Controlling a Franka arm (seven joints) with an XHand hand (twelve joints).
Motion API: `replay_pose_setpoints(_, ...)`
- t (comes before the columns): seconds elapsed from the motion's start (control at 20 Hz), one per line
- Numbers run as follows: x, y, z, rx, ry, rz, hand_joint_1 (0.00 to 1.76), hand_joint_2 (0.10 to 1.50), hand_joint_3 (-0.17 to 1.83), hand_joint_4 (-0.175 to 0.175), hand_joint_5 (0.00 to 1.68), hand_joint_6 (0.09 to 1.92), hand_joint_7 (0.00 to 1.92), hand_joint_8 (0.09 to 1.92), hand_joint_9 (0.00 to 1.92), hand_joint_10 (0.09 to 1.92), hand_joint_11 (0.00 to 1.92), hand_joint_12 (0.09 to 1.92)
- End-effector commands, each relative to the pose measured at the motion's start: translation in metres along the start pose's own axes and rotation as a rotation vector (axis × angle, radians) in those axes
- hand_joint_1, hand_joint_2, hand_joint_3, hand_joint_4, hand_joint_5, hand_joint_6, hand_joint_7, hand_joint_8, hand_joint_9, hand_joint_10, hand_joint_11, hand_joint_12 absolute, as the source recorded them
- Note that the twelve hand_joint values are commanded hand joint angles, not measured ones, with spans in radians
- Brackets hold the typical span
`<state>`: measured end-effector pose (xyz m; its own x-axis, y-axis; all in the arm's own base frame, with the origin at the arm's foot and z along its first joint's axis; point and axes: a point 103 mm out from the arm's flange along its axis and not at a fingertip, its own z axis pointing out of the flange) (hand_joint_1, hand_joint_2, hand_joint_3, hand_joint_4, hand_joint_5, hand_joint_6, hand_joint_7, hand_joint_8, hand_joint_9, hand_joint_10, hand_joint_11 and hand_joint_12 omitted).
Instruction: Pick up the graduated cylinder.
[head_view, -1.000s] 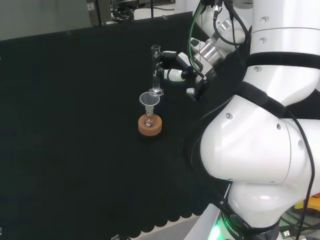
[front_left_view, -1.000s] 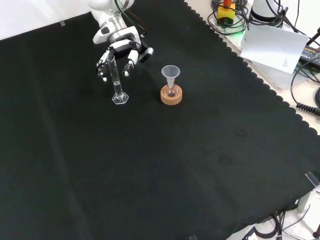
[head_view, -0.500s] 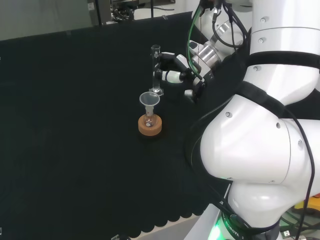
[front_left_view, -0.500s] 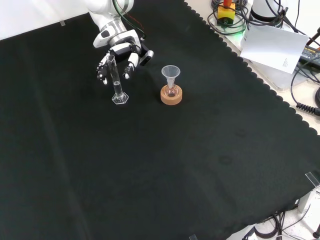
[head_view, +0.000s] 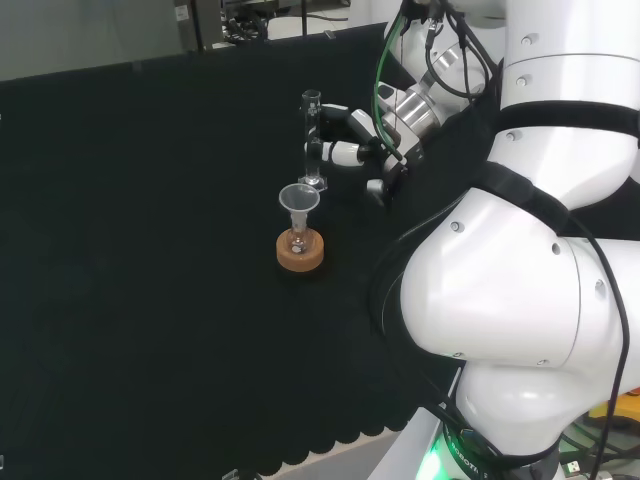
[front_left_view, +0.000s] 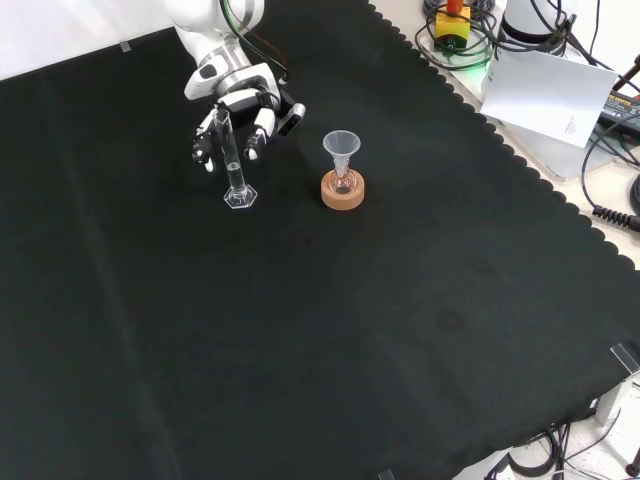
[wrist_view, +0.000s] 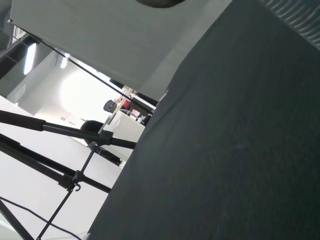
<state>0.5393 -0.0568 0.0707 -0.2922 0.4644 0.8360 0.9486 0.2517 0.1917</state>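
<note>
The cylinder (front_left_view: 233, 160) stands upright on the black tabletop (front_left_view: 350, 330), its hexagonal foot flat on the cloth. In the front view it is left of a cork ring (front_left_view: 342, 190), near it but apart; the ring carries a small flask with a funnel (front_left_view: 341, 147) in its neck. In the head view the cylinder (head_view: 311, 138) stands farther off than the funnel (head_view: 298, 200) and cork ring (head_view: 300, 252).

The hand (front_left_view: 238, 105) hangs at the cylinder's upper part, coming in from the far side in the front view and from the right in the head view (head_view: 350, 138). Its fingers (front_left_view: 207, 140) are spread apart and point mostly sideways, lying on both sides of the tube: in the front view some show to its left, others (front_left_view: 258, 128) to its right, with the tube between them. They are only slightly bent and not clamped on the glass. Whether any finger touches the tube I cannot tell.

The wrist view looks along the black cloth (wrist_view: 240, 150) toward the room beyond its edge.
</note>
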Motion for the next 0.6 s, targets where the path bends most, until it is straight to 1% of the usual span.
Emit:
replay_pose_setpoints(0.05,-0.002,-0.0005,0.0043,0.013,0.009,0.002,1.03,1.02,-0.17,-0.027,0.58,0.09,0.52,0.57,0.77,0.47,0.54,1.23)
replay_pose_setpoints(0.35,-0.0024,-0.0002,0.0082,0.022,0.003,0.002,1.04,1.02,-0.17,-0.023,0.63,0.11,0.55,0.56,0.81,0.45,0.59,1.2)
replay_pose_setpoints(0.6,-0.0044,0.0006,0.0092,0.015,0.009,0.002,1.04,1.02,-0.17,-0.019,0.64,0.12,0.56,0.56,0.81,0.44,0.57,1.21)
